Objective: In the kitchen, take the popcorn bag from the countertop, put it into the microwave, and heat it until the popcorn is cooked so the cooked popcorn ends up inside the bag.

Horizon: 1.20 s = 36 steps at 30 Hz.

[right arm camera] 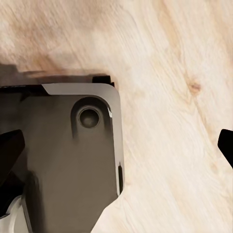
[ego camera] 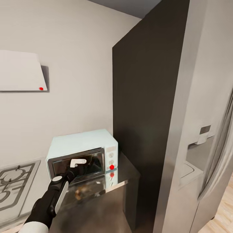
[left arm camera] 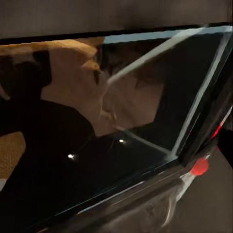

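The pale mint-blue microwave (ego camera: pixel 81 142) stands on the glossy steel countertop (ego camera: pixel 97 210) against the wall, its red knob (ego camera: pixel 112 167) at the front right. Its door is shut, and my left arm reaches towards the dark glass. My left gripper (ego camera: pixel 81 164) is in front of it. In the left wrist view mustard-tan patches show in the dark glass, with the red knob (left arm camera: pixel 199 166) beyond. The popcorn itself is hidden. My right gripper (right arm camera: pixel 116 145) hangs open over the floor, fingertips far apart.
A gas hob (ego camera: pixel 13 184) lies left of the microwave. A tall dark panel (ego camera: pixel 145 113) rises right beside it, with a steel fridge (ego camera: pixel 200 136) further right. A white wall cabinet (ego camera: pixel 21 71) hangs at the upper left. My grey base (right arm camera: pixel 68 160) shows over pale wooden floor (right arm camera: pixel 170 73).
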Available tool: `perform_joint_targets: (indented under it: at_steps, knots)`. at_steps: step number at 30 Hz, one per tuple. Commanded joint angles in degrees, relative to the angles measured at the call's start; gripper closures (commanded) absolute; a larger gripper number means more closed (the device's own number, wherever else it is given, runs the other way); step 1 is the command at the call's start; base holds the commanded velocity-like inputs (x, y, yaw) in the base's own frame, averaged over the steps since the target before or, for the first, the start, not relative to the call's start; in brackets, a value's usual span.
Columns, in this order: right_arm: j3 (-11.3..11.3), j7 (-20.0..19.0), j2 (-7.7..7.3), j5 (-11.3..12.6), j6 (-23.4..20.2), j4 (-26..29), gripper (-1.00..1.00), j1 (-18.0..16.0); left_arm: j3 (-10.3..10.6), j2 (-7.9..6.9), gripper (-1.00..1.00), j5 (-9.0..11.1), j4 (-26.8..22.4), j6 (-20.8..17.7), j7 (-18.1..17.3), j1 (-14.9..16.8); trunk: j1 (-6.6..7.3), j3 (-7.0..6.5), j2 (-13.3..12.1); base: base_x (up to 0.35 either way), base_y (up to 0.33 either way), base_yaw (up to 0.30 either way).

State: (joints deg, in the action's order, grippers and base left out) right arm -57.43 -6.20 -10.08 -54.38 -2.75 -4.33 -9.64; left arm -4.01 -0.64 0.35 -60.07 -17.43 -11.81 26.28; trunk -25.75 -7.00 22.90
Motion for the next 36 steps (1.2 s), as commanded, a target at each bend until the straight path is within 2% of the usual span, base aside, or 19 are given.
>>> perform_joint_targets:
  at_steps: [1,13,31,36]
  knots:
    - [-0.5,-0.1,-0.04,-0.5,-0.2,-0.1,-1.00,0.0,-0.1,0.03,-1.00,0.1,-0.1,-0.3,-0.3,0.0,-0.04,0.02,0.0,0.193,0.000,0.000]
    - [-0.5,-0.1,-0.03,-0.4,-0.2,-0.1,-1.00,0.0,-0.1,0.02,-1.00,0.1,0.0,-0.3,-0.3,0.0,-0.04,0.02,0.0,0.032,0.000,0.000]
    - [-0.5,0.0,-0.05,-0.4,-0.2,-0.1,-1.00,0.0,-0.1,0.01,-1.00,0.1,0.0,-0.2,-0.3,0.0,-0.04,0.02,0.0,-0.321,0.000,0.001]
    - [-0.5,0.0,-0.03,-0.4,-0.2,-0.1,-1.00,0.0,-0.1,0.02,-1.00,0.1,0.0,-0.2,-0.3,0.0,-0.04,0.02,0.0,-0.340,0.000,0.162]
